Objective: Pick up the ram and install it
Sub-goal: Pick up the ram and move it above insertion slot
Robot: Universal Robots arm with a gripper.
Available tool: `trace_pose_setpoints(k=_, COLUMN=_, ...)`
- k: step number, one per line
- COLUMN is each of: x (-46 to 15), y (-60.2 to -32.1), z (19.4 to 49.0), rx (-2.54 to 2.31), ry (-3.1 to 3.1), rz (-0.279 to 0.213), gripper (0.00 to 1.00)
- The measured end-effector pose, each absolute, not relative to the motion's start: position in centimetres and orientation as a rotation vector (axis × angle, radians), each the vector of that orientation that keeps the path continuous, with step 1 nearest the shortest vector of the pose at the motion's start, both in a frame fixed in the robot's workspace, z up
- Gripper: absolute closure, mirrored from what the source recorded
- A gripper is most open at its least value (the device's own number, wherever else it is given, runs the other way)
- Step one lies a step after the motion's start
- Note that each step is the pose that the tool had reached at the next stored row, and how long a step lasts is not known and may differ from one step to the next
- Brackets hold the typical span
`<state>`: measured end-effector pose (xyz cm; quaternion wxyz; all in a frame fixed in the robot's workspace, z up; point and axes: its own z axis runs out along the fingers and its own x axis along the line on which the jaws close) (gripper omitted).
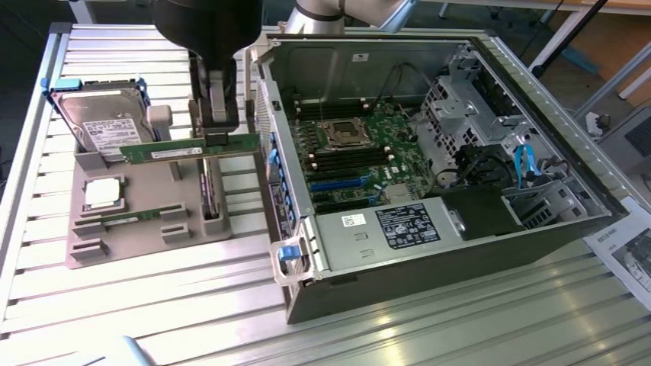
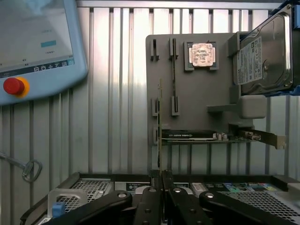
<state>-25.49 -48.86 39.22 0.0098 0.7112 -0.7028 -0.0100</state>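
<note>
My gripper (image 1: 216,136) is shut on the ram (image 1: 188,150), a long thin green strip held level just above the grey holder tray (image 1: 152,236), beside the open computer case. In the wrist view the ram (image 2: 160,126) shows edge-on, running out from between my black fingers (image 2: 149,201). The second, matching ram (image 1: 127,219) stands in its slot on the tray, also seen at the tray's far side in the wrist view (image 2: 174,70). The motherboard (image 1: 356,156) with its black memory slots lies inside the case.
On the tray sit a square silver processor (image 1: 102,192), a hard drive (image 1: 102,126) and a dark expansion card (image 2: 190,135). The case's side wall (image 1: 274,160) rises next to the gripper. A teach pendant (image 2: 37,47) lies on the slatted table.
</note>
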Motion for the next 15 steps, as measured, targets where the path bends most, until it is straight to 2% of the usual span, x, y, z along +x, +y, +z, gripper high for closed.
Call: trace_pose_setpoints(k=15, x=-22.2, y=-48.9, z=39.2, rx=2.220, ry=-2.194, rz=-0.032, gripper=0.88)
